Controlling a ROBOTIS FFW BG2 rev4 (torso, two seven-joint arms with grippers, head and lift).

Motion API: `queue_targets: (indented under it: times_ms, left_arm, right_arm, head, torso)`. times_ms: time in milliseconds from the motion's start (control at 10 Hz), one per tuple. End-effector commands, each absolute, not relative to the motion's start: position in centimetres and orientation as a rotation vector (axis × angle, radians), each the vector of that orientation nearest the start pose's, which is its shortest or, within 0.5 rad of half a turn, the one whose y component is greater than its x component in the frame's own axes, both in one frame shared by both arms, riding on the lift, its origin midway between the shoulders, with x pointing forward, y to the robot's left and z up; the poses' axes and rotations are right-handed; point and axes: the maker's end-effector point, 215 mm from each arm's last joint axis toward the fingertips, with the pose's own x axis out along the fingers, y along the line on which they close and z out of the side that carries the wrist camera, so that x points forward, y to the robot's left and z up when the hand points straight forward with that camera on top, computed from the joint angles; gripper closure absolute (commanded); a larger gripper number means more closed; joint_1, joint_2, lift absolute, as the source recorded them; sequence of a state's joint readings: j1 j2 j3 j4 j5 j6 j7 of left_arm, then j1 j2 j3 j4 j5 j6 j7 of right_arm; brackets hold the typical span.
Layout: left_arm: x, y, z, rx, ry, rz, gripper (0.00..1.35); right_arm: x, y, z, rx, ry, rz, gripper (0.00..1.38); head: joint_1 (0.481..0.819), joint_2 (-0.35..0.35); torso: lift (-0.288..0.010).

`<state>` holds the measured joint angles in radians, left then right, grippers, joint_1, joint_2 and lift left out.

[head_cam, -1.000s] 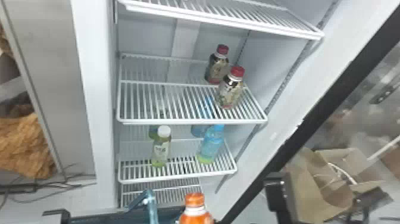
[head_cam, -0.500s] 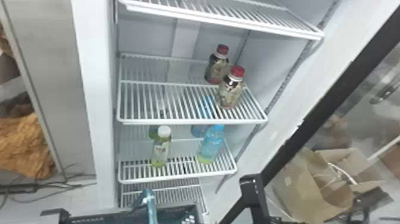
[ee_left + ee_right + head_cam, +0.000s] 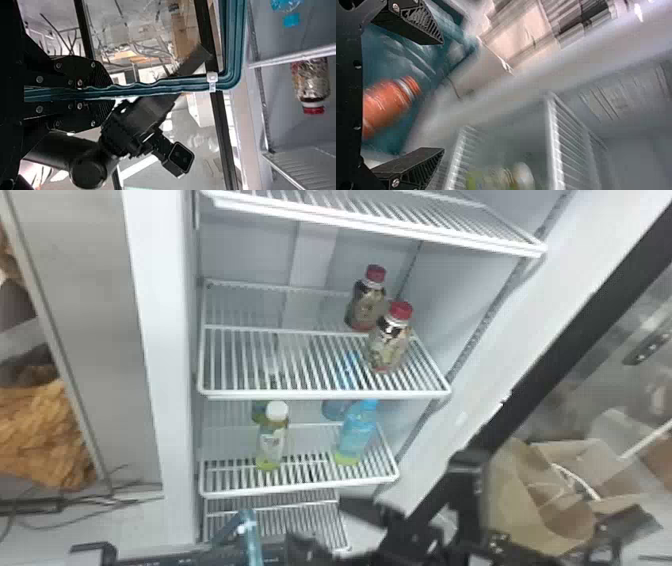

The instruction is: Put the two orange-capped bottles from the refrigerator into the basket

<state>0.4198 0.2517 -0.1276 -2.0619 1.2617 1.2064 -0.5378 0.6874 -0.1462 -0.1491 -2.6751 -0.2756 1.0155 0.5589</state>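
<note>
Gripping the handle (image 3: pixel 178 84) snugly in my left gripper (image 3: pixel 111 93), and there's an orange-capped bottle (image 3: pixel 387 103) in the basket (image 3: pixel 395 55), my right gripper (image 3: pixel 443 95) gaping empty near it! Smart play now, I'd say: hold the basket level and steady, ease those spread fingers clear, and don't snag the bottle.

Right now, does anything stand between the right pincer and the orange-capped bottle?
Nothing visible does: the orange-capped bottle appears between the right pincer's open fingers, basket behind it, one end hidden by the pincer's body.
</note>
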Motion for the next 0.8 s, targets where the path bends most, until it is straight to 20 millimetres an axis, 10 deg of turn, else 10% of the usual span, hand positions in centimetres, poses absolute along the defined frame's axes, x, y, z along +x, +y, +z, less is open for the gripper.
queue_targets:
  times_ms: [0,400,700]
  left_arm:
    - [20.1,-4.6,-33.2,-1.156,0.951,-1.292,1.21]
    - [20.0,-4.6,-33.2,-1.158,0.953,-1.290,1.21]
    - [20.0,-4.6,-33.2,-1.159,0.952,-1.291,1.21]
  right_arm:
    - [32.8,-14.6,-29.2,0.117,0.387,0.573,0.10]
    - [35.6,-18.8,-23.8,0.035,0.068,0.407,0.11]
    - [35.7,-21.1,-23.3,0.026,-0.085,0.315,0.11]
  head:
    - [0.695,-0.350]
    - [0.695,-0.350]
    - [0.695,-0.350]
  torso:
    - [-0.040]
    - [-0.040]
    - [-0.040]
